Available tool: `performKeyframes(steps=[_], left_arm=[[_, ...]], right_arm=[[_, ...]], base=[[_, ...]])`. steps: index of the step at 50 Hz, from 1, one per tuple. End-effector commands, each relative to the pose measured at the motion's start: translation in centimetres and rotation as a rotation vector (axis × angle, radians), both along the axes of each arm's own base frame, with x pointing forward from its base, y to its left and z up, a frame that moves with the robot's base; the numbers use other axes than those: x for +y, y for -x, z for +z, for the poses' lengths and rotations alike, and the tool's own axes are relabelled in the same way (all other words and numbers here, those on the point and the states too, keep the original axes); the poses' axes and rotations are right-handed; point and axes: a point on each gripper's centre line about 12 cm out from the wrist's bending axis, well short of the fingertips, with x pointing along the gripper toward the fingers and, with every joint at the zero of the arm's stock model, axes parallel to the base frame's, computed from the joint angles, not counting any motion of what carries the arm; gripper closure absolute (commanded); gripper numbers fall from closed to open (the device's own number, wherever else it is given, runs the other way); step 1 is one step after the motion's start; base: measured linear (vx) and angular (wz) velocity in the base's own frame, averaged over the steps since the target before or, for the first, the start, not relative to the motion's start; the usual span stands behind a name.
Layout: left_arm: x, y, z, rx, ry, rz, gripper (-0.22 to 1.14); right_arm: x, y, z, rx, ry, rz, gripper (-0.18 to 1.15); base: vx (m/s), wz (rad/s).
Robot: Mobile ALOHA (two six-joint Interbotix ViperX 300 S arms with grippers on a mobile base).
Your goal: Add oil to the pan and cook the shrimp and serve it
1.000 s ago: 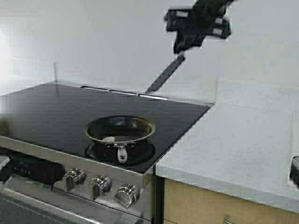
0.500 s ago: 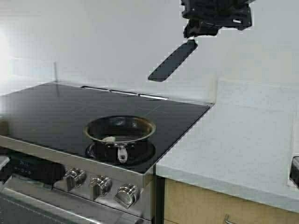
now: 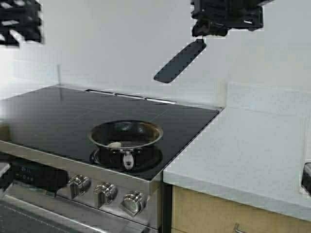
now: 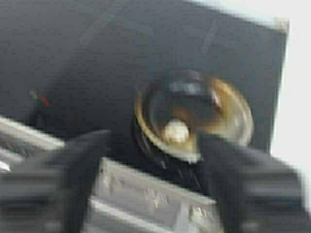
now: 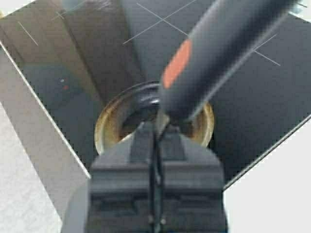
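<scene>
The pan [image 3: 146,127] sits on the front right burner of the black cooktop, its short handle toward me. The shrimp [image 3: 114,144], a small pale lump, lies inside near the front wall. High over the back of the stove, my right gripper [image 3: 204,35] is shut on a black spatula [image 3: 180,62] whose blade hangs down to the left. My left gripper [image 3: 19,22] is raised at the upper left, open and holding nothing. The left wrist view looks down on the pan [image 4: 228,104] and shrimp [image 4: 176,131] between its fingers [image 4: 87,160]. The oil is out of view.
Three silver knobs [image 3: 104,193] line the stove's front panel. A white counter [image 3: 252,155] adjoins the cooktop [image 3: 58,116] on the right, with a dark object [image 3: 306,178] at its right edge. A pale wall stands behind.
My right gripper has lifted the spatula up and to the right, then held nearly still. My left gripper has come down into the high view at the upper left.
</scene>
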Motion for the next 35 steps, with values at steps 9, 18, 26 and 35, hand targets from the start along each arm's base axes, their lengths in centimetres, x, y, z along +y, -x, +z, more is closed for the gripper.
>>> performKeyframes(steps=[9, 18, 26, 35], left_arm=[[-0.8, -2.0, -3.7, 0.079, 0.191, 0.083, -0.10], [-2.3, -2.6, -7.3, 0.119, 0.209, 0.028, -0.10], [-4.0, -3.8, -11.0, 0.155, 0.266, -0.037, -0.10], [-6.6, -5.1, -15.2, 0.208, 0.425, -0.156, -0.10]], right_arm=[[-0.4, -0.3, 1.6, -0.062, -0.063, -0.026, 0.88], [-0.9, -0.5, 1.6, -0.065, -0.087, -0.053, 0.88], [-0.9, -0.6, 1.4, -0.058, -0.095, -0.064, 0.88], [-1.1, -0.7, 1.3, -0.053, -0.127, -0.089, 0.88]], base=[[0.00, 0.00], [0.00, 0.00], [0.00, 0.00], [0.00, 0.00]])
